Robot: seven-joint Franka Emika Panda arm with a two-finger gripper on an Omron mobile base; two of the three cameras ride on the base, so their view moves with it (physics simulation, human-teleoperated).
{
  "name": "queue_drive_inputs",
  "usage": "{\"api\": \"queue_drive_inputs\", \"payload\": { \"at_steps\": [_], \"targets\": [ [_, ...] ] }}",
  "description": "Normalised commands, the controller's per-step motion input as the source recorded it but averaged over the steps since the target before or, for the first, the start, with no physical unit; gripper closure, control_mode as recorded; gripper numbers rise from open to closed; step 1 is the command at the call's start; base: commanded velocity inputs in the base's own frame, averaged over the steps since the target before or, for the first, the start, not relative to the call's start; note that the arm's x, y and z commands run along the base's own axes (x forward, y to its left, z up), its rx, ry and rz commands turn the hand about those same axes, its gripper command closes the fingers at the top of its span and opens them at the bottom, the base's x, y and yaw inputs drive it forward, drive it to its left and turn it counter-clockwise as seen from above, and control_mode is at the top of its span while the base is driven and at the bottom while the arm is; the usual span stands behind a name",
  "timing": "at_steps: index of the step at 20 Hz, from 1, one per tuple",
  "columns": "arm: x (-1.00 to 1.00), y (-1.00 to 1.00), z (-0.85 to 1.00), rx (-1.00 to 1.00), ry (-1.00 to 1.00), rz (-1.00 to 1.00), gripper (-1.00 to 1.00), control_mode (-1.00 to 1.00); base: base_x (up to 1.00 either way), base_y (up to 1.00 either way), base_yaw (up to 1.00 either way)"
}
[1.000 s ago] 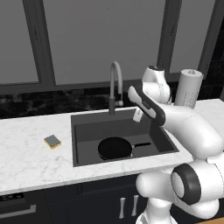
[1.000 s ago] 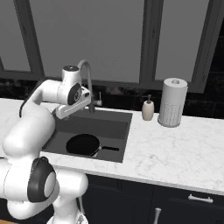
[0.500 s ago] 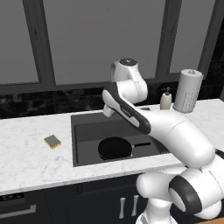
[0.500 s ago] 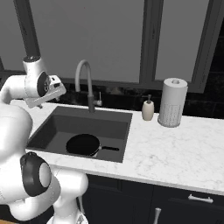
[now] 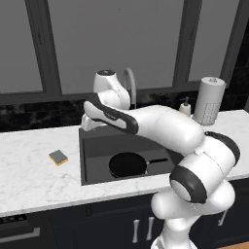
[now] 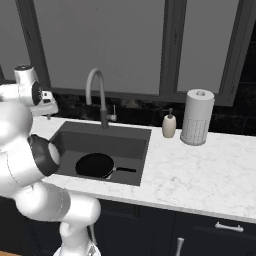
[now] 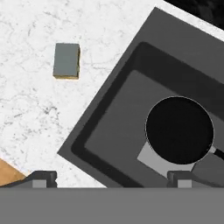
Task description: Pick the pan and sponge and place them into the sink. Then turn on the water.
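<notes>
Your sponge [image 5: 58, 157], a small grey-topped block on a yellow-orange base, lies flat on the counter [image 5: 29, 180] left of the sink [image 5: 97, 146]. Your gripper [image 7: 111, 178] hangs above the sink's left rim, spread wide, gripping nothing. The pan [image 5: 127, 165] sits inside the sink.
</notes>
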Motion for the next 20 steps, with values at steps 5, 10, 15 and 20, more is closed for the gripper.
{"api": "queue_drive_inputs", "payload": {
  "at_steps": [5, 10, 15, 20],
  "targets": [
    [0.54, 0.74, -0.7, 0.03, 0.18, -0.11, -1.0, -1.0, 0.0, 0.0, 0.0],
    [0.24, 0.62, -0.44, 0.0, 0.02, -0.09, -1.0, -1.0, 0.0, 0.0, 0.0],
    [0.0, 0.08, -0.02, -0.01, 0.0, -0.01, -1.0, -1.0, 0.0, 0.0, 0.0],
    [0.03, 0.11, -0.25, 0.0, -0.03, 0.0, -1.0, -1.0, 0.0, 0.0, 0.0]
  ]
}}
